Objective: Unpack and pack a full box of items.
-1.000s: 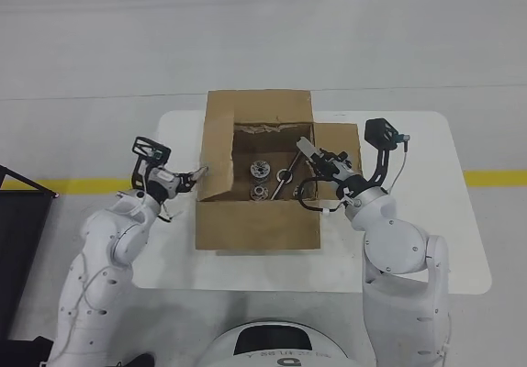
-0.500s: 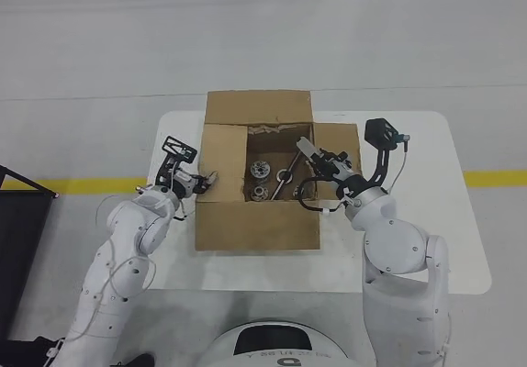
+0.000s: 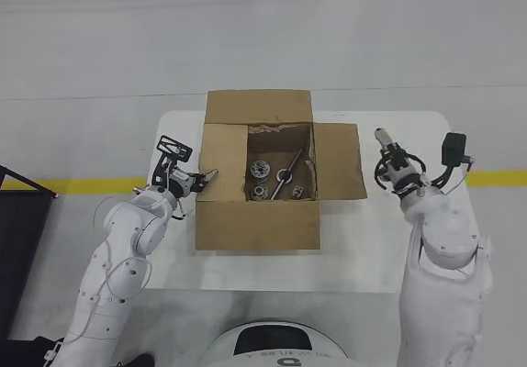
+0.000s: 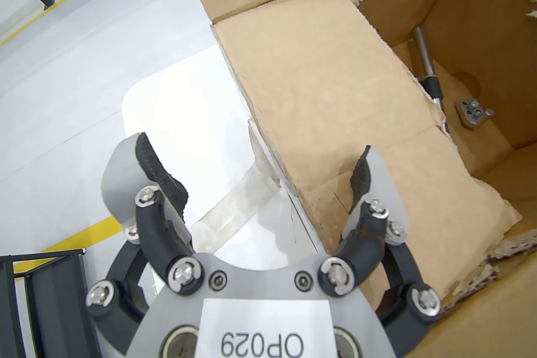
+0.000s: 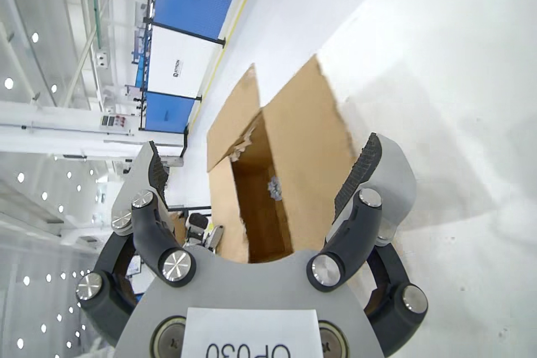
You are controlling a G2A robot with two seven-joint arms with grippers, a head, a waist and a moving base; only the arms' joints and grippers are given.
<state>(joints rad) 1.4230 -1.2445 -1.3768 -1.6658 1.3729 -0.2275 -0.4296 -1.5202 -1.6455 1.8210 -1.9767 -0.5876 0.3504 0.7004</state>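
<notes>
Left gripper (image 3: 196, 176), jaws wide and empty, sits centre left in the top view, just beside the cardboard box (image 3: 256, 229); right gripper (image 3: 382, 138), also spread, is centre right. Left wrist view: metal rod (image 4: 424, 57) lies upper right inside the box, its length running away from the claw. Right wrist view: box at centre.

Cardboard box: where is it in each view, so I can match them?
Top view: cardboard box at the table's centre, flaps open.
Left wrist view: box just beyond the open left gripper, side flap nearest.
Right wrist view: box ahead of the open right gripper, flap toward it.
Shared landmark: the white table beneath.
</notes>
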